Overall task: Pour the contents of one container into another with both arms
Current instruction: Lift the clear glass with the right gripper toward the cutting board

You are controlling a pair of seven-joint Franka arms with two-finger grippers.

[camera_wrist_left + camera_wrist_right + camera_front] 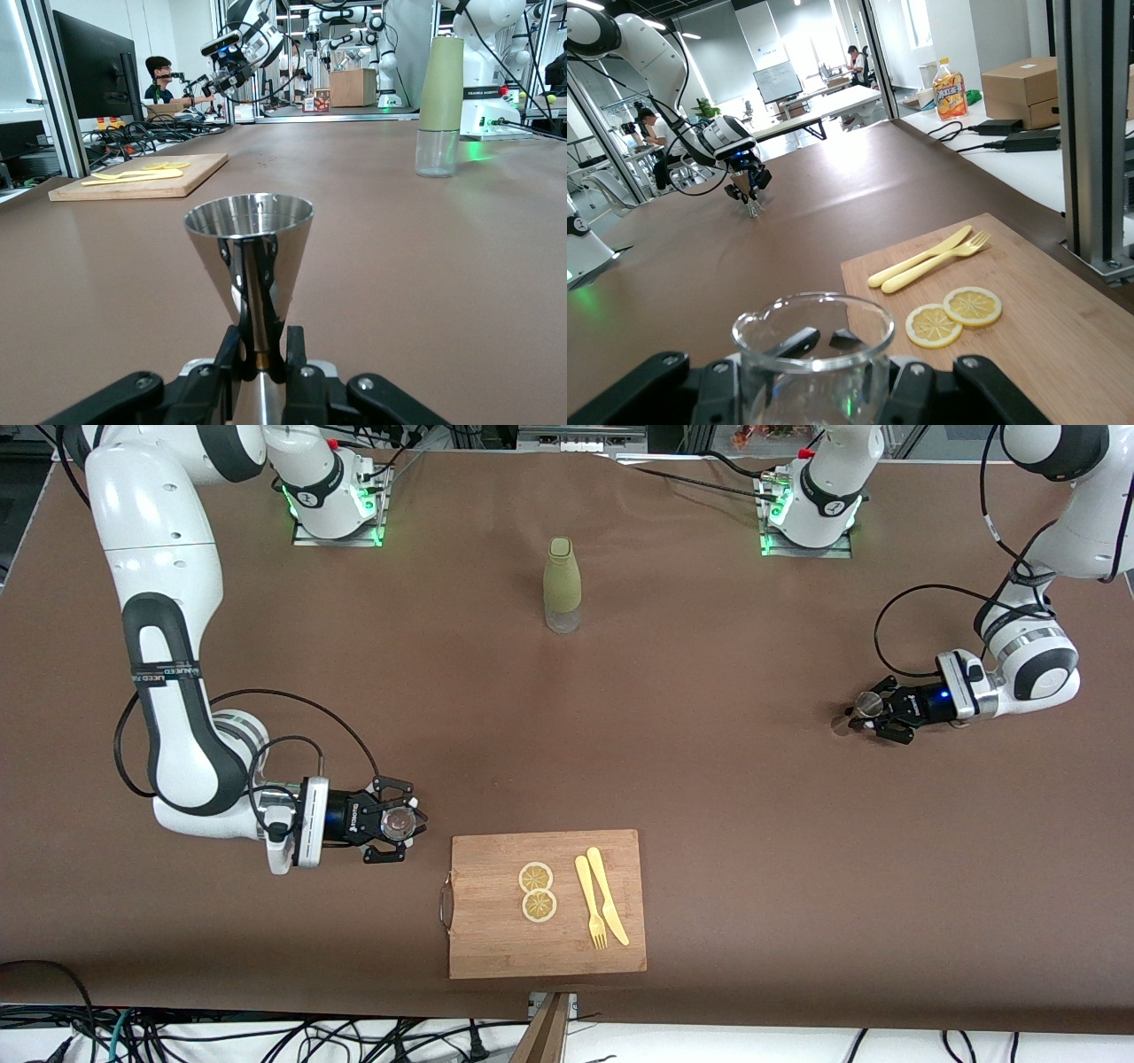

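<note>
So the cutting board (547, 903) sits on the table (709, 779) at the edge nearest the front camera, with two lemon slices (537, 891) on it and a fork (590, 902) and knife (607, 895) right beside them. The bottle (562, 584) stands farther from the camera, up between the two bases. The glass beaker (398, 823) is by the board toward the right arm's end, the metal jigger (864, 707) well off toward the left arm's end.

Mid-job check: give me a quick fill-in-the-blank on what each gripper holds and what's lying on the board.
1. The left gripper is shut on a shiny metal ____-shaped jigger.
2. The right gripper is shut on a clear ____ beaker.
3. On the wooden cutting board lie a yellow fork, a yellow knife and ____ lemon slices.

Missing words: cone; glass; two
</note>
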